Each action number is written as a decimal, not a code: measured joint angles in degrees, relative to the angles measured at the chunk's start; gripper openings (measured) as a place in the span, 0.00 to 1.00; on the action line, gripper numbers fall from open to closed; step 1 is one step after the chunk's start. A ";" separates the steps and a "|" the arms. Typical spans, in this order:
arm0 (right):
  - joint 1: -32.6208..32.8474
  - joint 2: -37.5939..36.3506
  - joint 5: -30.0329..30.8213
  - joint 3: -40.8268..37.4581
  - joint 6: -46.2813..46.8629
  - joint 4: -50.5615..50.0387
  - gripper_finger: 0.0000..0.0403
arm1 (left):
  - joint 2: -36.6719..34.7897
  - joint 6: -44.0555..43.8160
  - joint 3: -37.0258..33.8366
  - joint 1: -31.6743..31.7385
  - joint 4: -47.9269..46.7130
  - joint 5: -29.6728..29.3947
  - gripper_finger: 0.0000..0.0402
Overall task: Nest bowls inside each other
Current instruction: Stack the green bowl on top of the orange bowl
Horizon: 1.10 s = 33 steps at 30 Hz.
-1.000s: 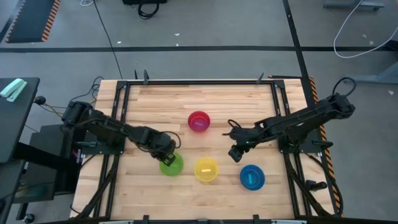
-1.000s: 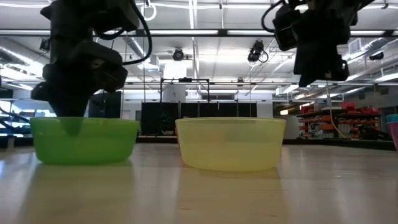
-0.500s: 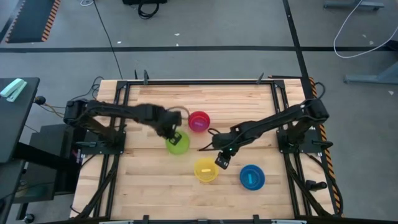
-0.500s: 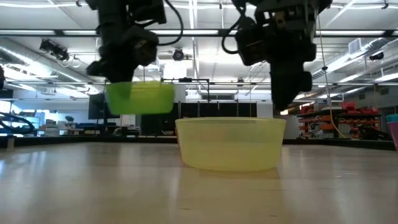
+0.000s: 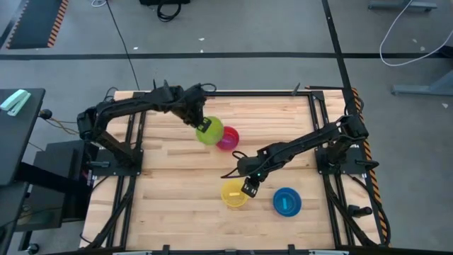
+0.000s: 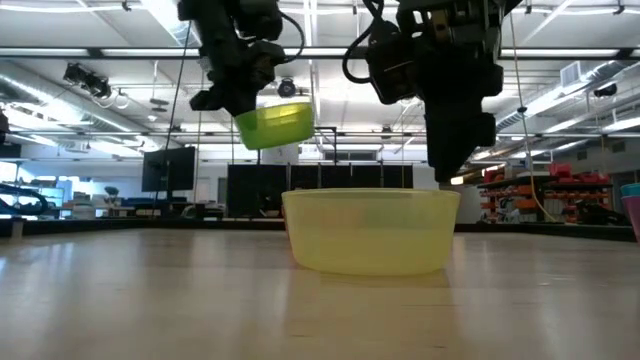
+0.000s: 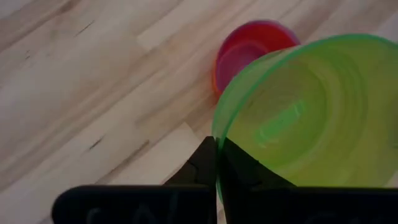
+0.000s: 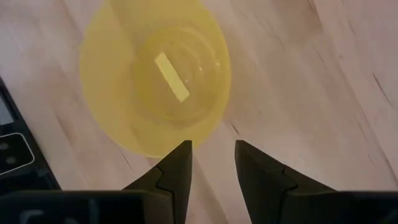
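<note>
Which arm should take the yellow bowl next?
Right. The right gripper hangs open at the yellow bowl rim, while the left gripper is busy holding the green bowl over the pink-red bowl.

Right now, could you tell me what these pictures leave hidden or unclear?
- The pink-red bowl: high view, partly covered by the green bowl held in the left hand.
- The blue bowl: mostly out of low view.
- The yellow bowl: whether the right hand touches its rim.
</note>
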 joint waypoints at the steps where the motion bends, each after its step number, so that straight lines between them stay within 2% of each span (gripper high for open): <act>1: 0.00 0.00 0.02 0.01 0.12 0.07 0.32 | 1.10 0.65 1.02 0.30 0.01 0.27 0.02; 17: 3.33 -1.23 1.26 0.22 3.78 -1.34 0.32 | 23.16 9.41 18.56 0.76 -4.55 4.28 0.02; 26: 4.15 -1.40 1.29 0.22 5.09 -1.18 0.32 | 29.16 10.41 20.15 1.32 -4.89 5.28 0.02; 33: 4.13 -1.40 1.29 0.22 5.09 -0.98 0.32 | 29.78 10.44 20.15 1.37 -4.33 5.25 0.03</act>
